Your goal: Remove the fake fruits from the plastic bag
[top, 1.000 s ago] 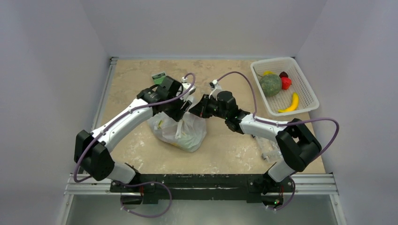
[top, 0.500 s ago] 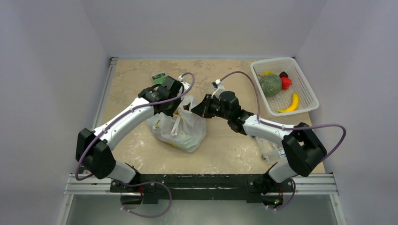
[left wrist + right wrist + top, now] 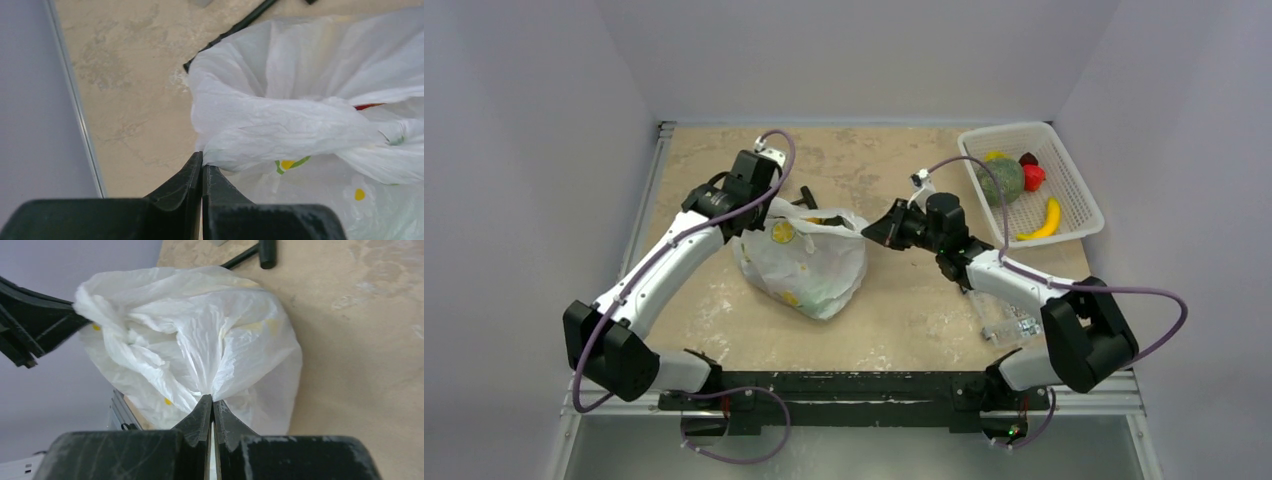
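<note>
The plastic bag [image 3: 804, 265] sits slumped just left of the counter's middle, its mouth stretched between both arms. The left gripper [image 3: 201, 172] is pinched tight on the rim nearest the left edge, and the right gripper [image 3: 212, 410] is clamped on a gather of film on the opposite side. To do this step well, the two pulls should be level and gentle, since film this thin will likely slip or tear under a jerk. The opening should face upward, so that one arm can later let go and reach inside. A red sliver [image 3: 367, 106] shows inside the mouth, possibly a fruit, though too little is visible to be sure. A white basket [image 3: 1079, 215] in the far right corner holds a banana [image 3: 1046, 220] and other fruits. The counter [image 3: 904, 320] is mottled beige stone-look, dusty in patches, railed along its left edge and boxed in by plain pale walls.
</note>
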Controlling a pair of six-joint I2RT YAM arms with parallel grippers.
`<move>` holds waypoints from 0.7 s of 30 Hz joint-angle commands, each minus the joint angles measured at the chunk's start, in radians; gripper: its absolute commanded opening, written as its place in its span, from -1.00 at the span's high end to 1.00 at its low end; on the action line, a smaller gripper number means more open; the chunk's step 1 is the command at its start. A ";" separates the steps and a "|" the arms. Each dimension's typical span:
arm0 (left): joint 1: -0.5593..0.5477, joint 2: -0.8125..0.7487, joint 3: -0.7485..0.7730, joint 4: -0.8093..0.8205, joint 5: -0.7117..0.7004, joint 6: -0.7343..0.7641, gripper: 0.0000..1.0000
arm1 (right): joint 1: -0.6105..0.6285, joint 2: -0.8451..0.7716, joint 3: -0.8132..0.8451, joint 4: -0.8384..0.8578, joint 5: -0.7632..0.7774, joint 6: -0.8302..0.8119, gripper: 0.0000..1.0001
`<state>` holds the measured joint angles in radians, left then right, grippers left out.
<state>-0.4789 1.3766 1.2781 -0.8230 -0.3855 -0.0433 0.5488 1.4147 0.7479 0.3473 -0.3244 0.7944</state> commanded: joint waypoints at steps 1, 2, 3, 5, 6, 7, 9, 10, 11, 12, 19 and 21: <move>0.055 -0.082 -0.009 0.048 -0.140 -0.047 1.00 | -0.082 -0.037 -0.047 -0.058 -0.090 -0.040 1.00; 0.059 -0.094 -0.013 0.056 -0.135 -0.049 1.00 | -0.091 -0.039 -0.050 -0.072 -0.094 -0.058 1.00; 0.061 -0.103 -0.015 0.062 -0.122 -0.046 1.00 | -0.097 -0.043 -0.052 -0.087 -0.090 -0.079 1.00; 0.063 -0.120 -0.023 0.080 -0.077 -0.033 1.00 | -0.100 -0.050 -0.038 -0.137 -0.067 -0.140 1.00; 0.062 -0.129 -0.028 0.089 -0.054 -0.030 1.00 | -0.100 -0.053 -0.022 -0.179 -0.052 -0.172 1.00; 0.062 -0.137 -0.035 0.099 -0.038 -0.028 1.00 | -0.099 -0.056 -0.010 -0.205 -0.045 -0.194 1.00; 0.062 -0.145 -0.041 0.107 -0.018 -0.022 1.00 | -0.100 -0.065 0.022 -0.259 -0.031 -0.239 1.00; 0.062 -0.144 -0.039 0.106 -0.008 -0.018 1.00 | -0.101 -0.069 0.040 -0.288 -0.009 -0.268 1.00; 0.061 -0.140 -0.036 0.102 0.003 -0.017 1.00 | -0.098 -0.074 0.063 -0.315 0.010 -0.298 1.00; 0.061 -0.137 -0.033 0.098 0.019 -0.017 1.00 | -0.093 -0.080 0.082 -0.330 0.007 -0.325 1.00; 0.052 -0.144 -0.016 0.085 0.096 0.006 0.86 | -0.020 -0.138 0.199 -0.406 0.105 -0.443 -0.02; 0.027 -0.186 -0.040 0.113 0.095 0.036 0.36 | 0.017 -0.143 0.221 -0.415 0.126 -0.445 -0.15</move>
<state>-0.4271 1.2533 1.2449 -0.7647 -0.3252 -0.0525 0.5076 1.3106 0.8913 -0.0292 -0.2733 0.4332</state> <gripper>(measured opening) 0.125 0.519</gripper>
